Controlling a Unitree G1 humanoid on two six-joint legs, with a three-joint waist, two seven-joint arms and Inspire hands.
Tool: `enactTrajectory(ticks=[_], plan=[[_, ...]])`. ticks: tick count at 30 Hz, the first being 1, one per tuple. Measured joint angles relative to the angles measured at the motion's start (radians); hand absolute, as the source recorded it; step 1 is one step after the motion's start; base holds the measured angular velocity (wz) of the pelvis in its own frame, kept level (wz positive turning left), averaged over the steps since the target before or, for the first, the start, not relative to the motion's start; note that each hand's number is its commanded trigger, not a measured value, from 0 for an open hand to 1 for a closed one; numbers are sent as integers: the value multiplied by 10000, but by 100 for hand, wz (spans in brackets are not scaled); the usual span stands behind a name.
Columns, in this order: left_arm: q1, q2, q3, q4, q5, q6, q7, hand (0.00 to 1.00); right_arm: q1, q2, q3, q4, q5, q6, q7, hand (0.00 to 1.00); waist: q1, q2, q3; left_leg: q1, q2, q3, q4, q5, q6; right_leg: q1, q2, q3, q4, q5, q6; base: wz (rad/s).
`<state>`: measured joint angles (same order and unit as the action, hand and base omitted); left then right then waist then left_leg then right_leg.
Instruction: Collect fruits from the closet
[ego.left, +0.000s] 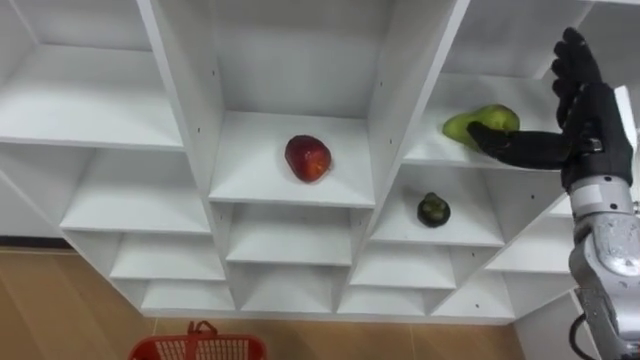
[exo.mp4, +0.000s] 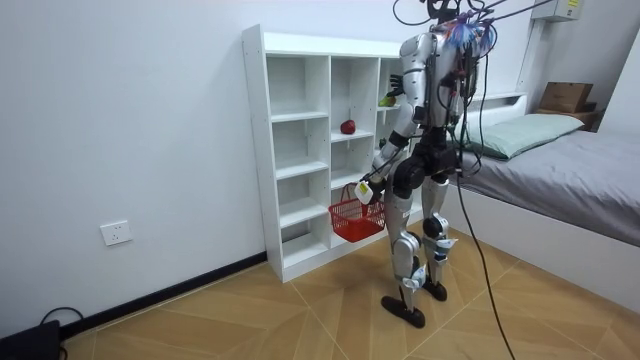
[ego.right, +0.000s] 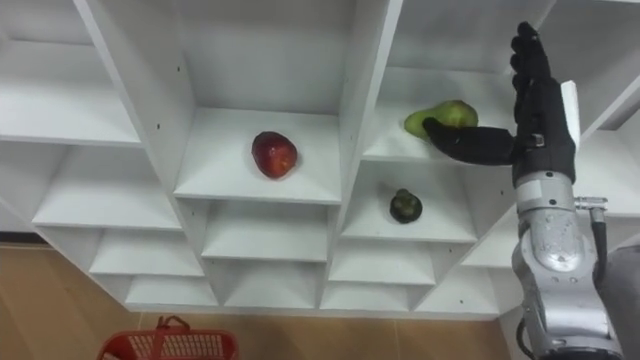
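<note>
A green pear (ego.left: 480, 122) lies on an upper shelf in the right column of the white closet (ego.left: 180, 80). My right hand (ego.left: 592, 125) is raised just right of it, open, fingers pointing up and the thumb stretched across the pear's front. A red apple (ego.left: 307, 157) rests on the middle column's shelf. One shelf below the pear sits a dark mangosteen (ego.left: 433, 209). In the room view my left hand (exo.mp4: 366, 189) hangs low by my side, curled on the handle of a red basket (exo.mp4: 355, 218). The basket's rim (ego.left: 200, 347) shows at the bottom of the eye views.
I stand close in front of the closet's (exo.mp4: 300, 150) right columns on a wooden floor. A bed (exo.mp4: 560, 170) stands behind me at the room view's right. The other shelves hold nothing.
</note>
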<state>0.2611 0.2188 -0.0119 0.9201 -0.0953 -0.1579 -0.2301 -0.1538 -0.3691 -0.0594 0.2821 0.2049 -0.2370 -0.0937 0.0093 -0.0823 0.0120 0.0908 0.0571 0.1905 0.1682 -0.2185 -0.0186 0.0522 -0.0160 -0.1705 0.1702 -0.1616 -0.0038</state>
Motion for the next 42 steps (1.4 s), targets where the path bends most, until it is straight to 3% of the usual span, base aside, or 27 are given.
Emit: enactTrajectory(ticks=[5,11,18,23,26,32,42], plan=[[-5,-4,11,-183,2,45,-7,100,-128,-25,1,270,-7,122,390,0,160,67,21,-19,0,-12,-1,0,0,-10,-1,-7,2,0,0,0],[-7,-19,163,-183,203,56,-213,100,-129,-64,2,270,-153,176,800,0,258,140,-22,-13,-1,-20,0,0,0,-7,-6,-37,5,0,0,0],[24,-25,296,-179,208,87,-267,100,-135,-367,2,359,-157,309,1036,0,256,140,-27,26,0,-22,6,2,-1,12,-9,-38,20,3,-5,0],[-23,-25,450,-157,208,328,-424,100,-515,-677,1,1130,-210,659,1357,0,239,123,-34,21,0,-26,20,5,2,20,-25,-102,29,5,-8,0],[-39,-21,479,0,180,433,-444,100,-516,-780,1,1229,-292,659,1562,0,231,124,-33,67,4,-35,9,5,2,68,-22,-102,27,5,-8,0],[-94,-15,496,84,185,496,-437,100,-520,-796,-3,1575,-869,836,1798,0,210,97,-25,87,1,-48,15,5,2,115,-24,-116,-1,5,-8,0],[-192,21,509,82,185,645,-448,100,-553,-807,-17,2085,-947,856,2080,0,217,-12,-80,77,-6,-50,50,5,2,155,-34,-130,-19,4,-8,0]])
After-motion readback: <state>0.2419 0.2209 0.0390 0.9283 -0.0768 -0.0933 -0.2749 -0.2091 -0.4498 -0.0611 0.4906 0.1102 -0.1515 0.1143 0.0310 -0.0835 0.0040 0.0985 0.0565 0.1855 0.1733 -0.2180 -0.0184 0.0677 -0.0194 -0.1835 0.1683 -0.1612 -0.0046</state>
